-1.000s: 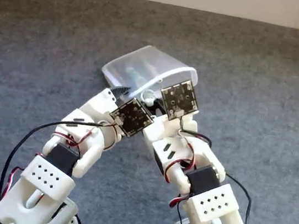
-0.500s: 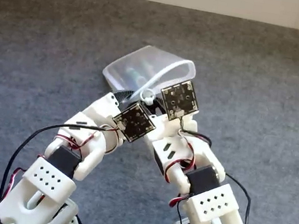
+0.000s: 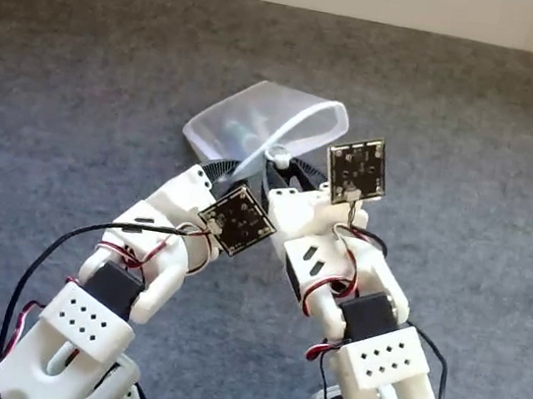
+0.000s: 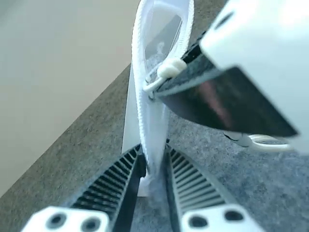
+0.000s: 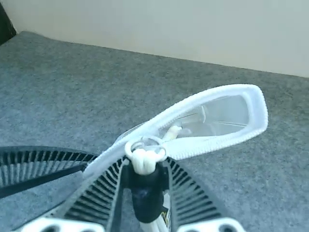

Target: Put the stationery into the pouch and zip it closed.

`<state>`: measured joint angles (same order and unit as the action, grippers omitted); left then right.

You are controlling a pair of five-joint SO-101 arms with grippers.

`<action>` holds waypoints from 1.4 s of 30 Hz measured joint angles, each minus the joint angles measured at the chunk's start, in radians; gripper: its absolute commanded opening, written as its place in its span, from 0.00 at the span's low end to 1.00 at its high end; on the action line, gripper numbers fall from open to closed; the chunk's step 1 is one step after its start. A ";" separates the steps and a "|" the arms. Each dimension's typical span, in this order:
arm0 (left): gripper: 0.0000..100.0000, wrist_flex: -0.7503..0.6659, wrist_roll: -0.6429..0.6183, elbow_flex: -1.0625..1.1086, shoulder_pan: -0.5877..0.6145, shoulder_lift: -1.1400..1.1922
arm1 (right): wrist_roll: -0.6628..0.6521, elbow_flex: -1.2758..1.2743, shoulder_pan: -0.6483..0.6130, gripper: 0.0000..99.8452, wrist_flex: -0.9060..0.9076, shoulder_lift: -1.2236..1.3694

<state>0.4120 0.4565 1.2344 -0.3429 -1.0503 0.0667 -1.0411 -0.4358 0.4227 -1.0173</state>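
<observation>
Grey carpet [image 3: 474,139], pale wall behind.

Item: translucent pouch [image 3: 258,119], held above the carpet just ahead of both arms. Its mouth is partly unzipped and stationery [image 3: 239,137] shows dimly inside.

Left gripper [image 4: 152,166]: pinching the pouch's closed zipper end.

Right gripper [image 5: 145,175]: clamped on the zipper pull [image 5: 144,155].

Handling note: the left should anchor firmly while the right draws the pull straight along the teeth toward the open end, track kept taut.

Left claw [image 4: 154,155] pinches the pouch [image 4: 145,108] edge.
</observation>
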 measured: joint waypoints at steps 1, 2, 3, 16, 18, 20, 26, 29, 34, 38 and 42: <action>0.01 0.000 0.000 0.000 0.000 0.000 | 0.002 0.000 0.002 0.01 0.000 0.000; 0.01 0.000 0.000 0.000 0.000 0.000 | 0.002 0.000 0.003 0.01 0.000 0.000; 0.01 0.000 0.000 0.000 0.000 0.000 | 0.002 0.000 0.005 0.01 0.000 0.000; 0.01 0.000 0.000 0.000 0.005 0.005 | 0.002 -0.035 0.063 0.01 -0.091 0.000; 0.01 0.000 0.000 0.000 0.008 0.002 | 0.002 -0.040 0.068 0.01 -0.112 0.000; 0.01 0.000 0.000 0.000 0.008 0.000 | 0.002 -0.040 0.068 0.01 -0.121 0.000; 0.01 0.000 0.000 0.000 0.009 0.006 | 0.002 -0.041 0.106 0.01 -0.121 0.000; 0.01 0.000 0.000 0.000 0.009 0.008 | 0.002 -0.041 0.126 0.01 -0.123 0.000; 0.01 0.000 0.000 0.000 0.009 0.000 | 0.002 -0.068 0.173 0.01 -0.216 0.000; 0.01 0.000 0.000 0.000 0.009 0.000 | 0.002 -0.112 0.218 0.01 -0.307 0.000; 0.01 0.000 0.000 -0.005 0.008 0.000 | 0.002 -0.117 0.265 0.01 -0.347 0.002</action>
<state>0.4120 0.4565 1.2298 -0.3353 -1.0503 0.0683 -1.1577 -0.1703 0.0760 -1.0157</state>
